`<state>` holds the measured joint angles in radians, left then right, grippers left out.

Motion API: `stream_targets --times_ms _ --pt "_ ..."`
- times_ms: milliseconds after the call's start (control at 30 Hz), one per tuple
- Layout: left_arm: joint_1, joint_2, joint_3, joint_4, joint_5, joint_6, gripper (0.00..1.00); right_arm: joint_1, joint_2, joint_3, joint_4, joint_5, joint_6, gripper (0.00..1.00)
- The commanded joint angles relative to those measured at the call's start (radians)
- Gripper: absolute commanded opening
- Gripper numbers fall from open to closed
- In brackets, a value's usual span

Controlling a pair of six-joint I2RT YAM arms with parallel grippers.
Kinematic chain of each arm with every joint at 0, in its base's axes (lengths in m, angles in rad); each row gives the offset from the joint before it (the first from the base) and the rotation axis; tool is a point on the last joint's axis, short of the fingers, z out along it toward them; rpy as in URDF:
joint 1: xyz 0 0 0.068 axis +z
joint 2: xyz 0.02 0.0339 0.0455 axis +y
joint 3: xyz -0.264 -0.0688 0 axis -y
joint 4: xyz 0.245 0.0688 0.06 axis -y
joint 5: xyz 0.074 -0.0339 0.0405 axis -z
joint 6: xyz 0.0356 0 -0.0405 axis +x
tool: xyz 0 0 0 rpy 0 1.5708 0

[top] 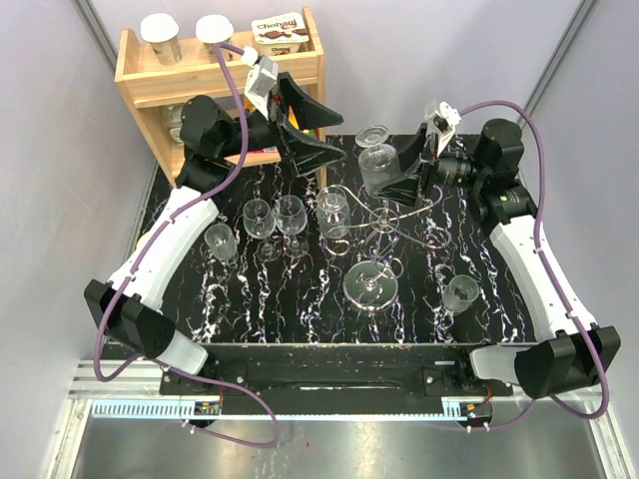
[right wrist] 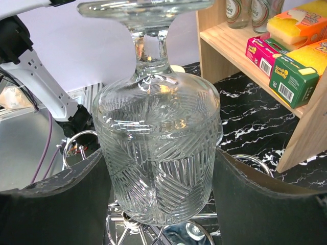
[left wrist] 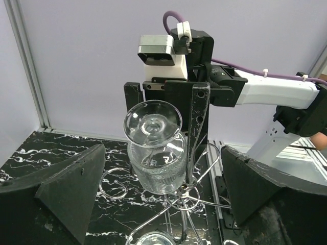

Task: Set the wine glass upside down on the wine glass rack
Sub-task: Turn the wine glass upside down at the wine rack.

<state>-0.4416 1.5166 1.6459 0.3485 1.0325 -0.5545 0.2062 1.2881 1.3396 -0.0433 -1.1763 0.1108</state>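
Right gripper [top: 401,168]: clamped on the bowl of the clear ribbed wine glass [right wrist: 158,153], one finger on each side.
Glass position: upside down, foot on top, rim low over the thin silver wire rack [top: 384,235]; can't tell if they touch.
Left gripper [top: 334,135]: jaws spread wide, nothing in them, facing the glass from the light wooden shelf [top: 220,75] side.
Rack spot: mid-table, on the black marbled tabletop [top: 300,309].
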Motion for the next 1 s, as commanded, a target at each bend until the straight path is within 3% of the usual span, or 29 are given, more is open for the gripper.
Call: stream_targets --times_ms 0,600,967 --pt "-0.011 -0.041 -0.041 -0.002 0.001 0.056 0.99 -0.004 -0.065 0.043 -0.039 0.030 -0.074 0.00" --pt "-0.011 -0.114 -0.136 -0.177 -0.058 0.306 0.99 -0.042 -0.079 0.099 -0.079 0.251 -0.209 0.00" --pt "-0.009 -0.190 -0.218 -0.210 -0.086 0.352 0.99 -0.070 -0.182 -0.039 0.026 0.440 -0.166 0.00"
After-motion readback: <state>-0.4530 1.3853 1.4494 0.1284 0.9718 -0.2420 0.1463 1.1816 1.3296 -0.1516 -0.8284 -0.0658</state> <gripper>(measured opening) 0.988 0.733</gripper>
